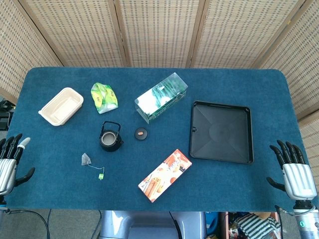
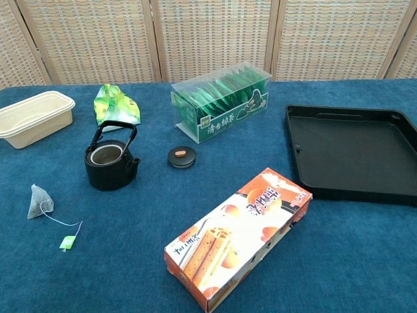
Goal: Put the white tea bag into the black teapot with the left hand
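Your left hand (image 1: 10,162) rests at the table's left edge with fingers spread and nothing in it, and your right hand (image 1: 294,172) sits the same way at the right edge. The tea bag (image 2: 38,200) lies on the blue cloth (image 2: 130,261) near you, its string running to a green tag (image 2: 67,242). The teapot (image 2: 111,163) stands upright and uncovered just behind it, its lid (image 2: 182,156) beside it toward the tray (image 2: 397,189).
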Motion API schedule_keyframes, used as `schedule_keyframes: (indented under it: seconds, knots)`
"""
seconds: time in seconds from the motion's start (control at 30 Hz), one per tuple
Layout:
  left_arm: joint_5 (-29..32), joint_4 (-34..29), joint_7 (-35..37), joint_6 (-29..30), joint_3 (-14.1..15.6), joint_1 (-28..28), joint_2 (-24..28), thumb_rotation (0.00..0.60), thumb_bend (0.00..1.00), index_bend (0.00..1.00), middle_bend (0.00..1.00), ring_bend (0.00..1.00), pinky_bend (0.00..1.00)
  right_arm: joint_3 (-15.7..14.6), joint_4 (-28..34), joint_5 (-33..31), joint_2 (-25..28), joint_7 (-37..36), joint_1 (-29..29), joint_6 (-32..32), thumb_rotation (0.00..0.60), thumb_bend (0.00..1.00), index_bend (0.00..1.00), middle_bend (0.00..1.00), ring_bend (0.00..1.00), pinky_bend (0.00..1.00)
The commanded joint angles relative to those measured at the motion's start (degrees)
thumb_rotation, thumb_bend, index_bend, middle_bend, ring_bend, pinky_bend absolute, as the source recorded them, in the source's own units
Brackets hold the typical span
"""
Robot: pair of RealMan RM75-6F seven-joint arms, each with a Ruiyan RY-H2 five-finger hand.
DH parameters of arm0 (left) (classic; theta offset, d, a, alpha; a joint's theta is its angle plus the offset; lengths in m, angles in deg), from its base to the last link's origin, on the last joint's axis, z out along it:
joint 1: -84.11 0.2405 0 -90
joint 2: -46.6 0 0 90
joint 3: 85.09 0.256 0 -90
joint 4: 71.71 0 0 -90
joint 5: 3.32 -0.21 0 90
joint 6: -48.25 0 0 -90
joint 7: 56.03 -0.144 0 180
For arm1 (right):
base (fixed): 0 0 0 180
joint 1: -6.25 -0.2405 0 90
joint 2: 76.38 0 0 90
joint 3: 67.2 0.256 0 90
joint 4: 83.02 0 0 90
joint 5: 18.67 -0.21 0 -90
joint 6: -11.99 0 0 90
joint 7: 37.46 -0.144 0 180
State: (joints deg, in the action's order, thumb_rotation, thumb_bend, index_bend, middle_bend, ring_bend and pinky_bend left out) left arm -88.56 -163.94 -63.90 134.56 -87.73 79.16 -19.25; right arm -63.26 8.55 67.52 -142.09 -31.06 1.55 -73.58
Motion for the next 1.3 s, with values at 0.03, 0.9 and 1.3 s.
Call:
schedule_keyframes:
  seconds: [0.03, 0.9, 1.3]
  knots:
    - [-0.03, 0.06, 0.08, 0.0, 0.0, 0.01, 0.02, 0.6, 0.3, 0.1, 0.04, 0.0, 0.0, 0.0, -0.04, 0.04, -0.03, -0.06, 0.07, -0.12, 0.6, 0.0, 0.17, 0.14, 0.01, 0.12]
    - [-1.43, -0.01, -0.12, 0.74, 0.11, 0.03, 0.32, 0.6, 0.3, 0.11, 0.08, 0.05, 0.0, -0.19, -0.33, 0.51, 0.11, -0.67, 0.19, -0.31, 0.6, 0.0, 0.17, 0.14, 0.01, 0.12]
    - [-9.58, 3.03, 2.03, -0.82, 2.29, -3.09, -1.56, 0.6, 0.3, 0.31, 0.47, 0.43, 0.48, -0.4, -0.06, 0.68, 0.63, -0.55, 0.69, -0.85, 0.6, 0.0, 0.17, 0.14, 0.01, 0.12]
